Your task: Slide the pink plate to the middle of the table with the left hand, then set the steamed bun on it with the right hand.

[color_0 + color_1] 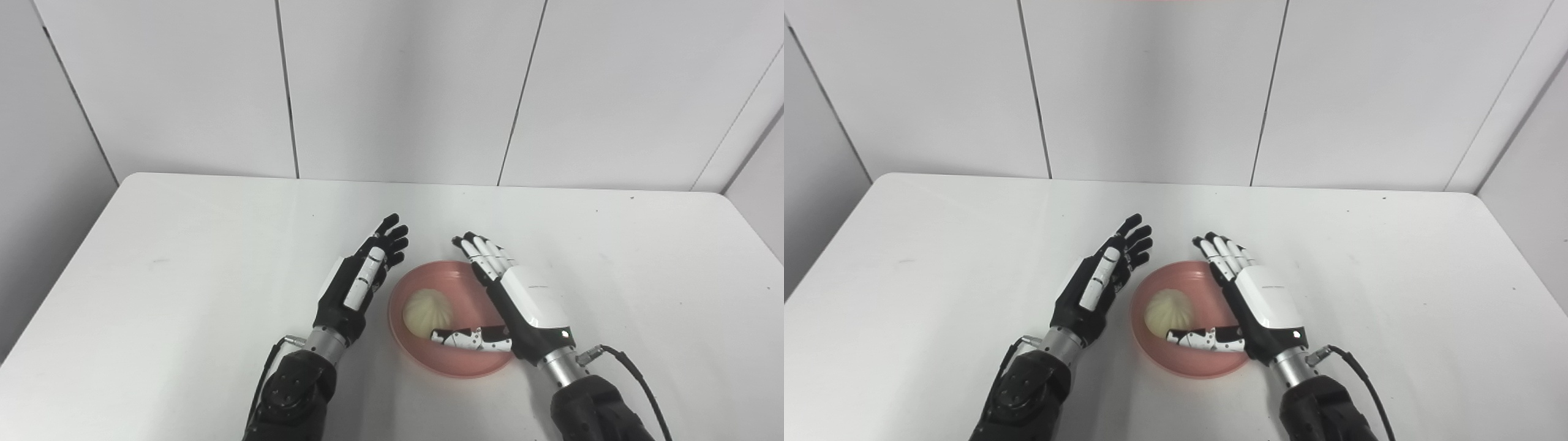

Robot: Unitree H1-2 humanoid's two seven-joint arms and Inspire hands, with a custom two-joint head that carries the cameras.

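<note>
The pink plate (453,362) lies on the white table near the front middle. The pale steamed bun (427,312) sits on the plate's left half. My right hand (520,297) hovers over the plate's right side, fingers straight and apart, thumb stretched out across the plate just in front of the bun; it holds nothing. My left hand (364,275) stands edge-up just left of the plate, fingers extended and apart, holding nothing. Whether it touches the plate's rim I cannot tell.
The white table (184,257) stretches wide to the left, right and back. Its rear edge meets white wall panels (398,86). A black cable (637,373) runs from my right wrist.
</note>
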